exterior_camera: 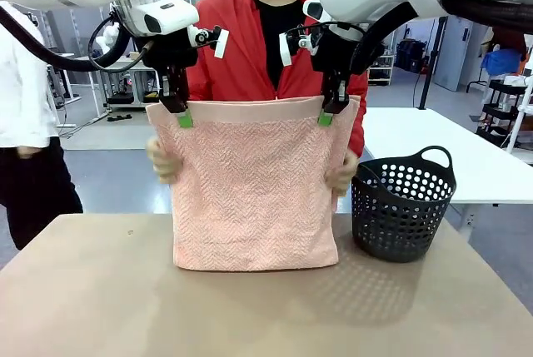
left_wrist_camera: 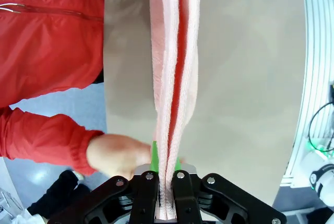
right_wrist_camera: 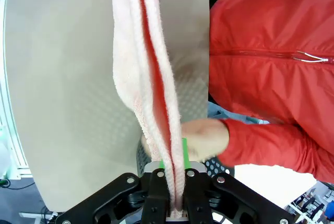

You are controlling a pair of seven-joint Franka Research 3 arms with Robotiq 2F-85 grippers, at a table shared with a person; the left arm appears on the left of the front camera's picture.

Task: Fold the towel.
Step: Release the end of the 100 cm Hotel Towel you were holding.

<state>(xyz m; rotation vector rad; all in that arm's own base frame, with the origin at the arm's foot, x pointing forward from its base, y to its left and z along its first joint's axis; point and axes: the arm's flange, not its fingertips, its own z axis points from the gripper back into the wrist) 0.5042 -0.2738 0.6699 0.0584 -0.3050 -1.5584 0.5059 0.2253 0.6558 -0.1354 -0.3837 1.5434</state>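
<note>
Left gripper [exterior_camera: 184, 116] and right gripper [exterior_camera: 326, 115] each clench a top corner of the towel [exterior_camera: 254, 199], which hangs mid-frame, lower edge on the table [exterior_camera: 92, 290]. Keep both corners level and taut when laying it down.

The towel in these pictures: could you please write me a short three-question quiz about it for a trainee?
1. True or false: the towel lies inside the basket.
2. The basket stands on which side of the towel? A) robot's left B) robot's right C) behind it
3. Fill in: the left pincer and the right pincer are each shut on the towel's ____ edge.
Key: 1 false, it hangs from both pincers; 2 B; 3 top.
</note>
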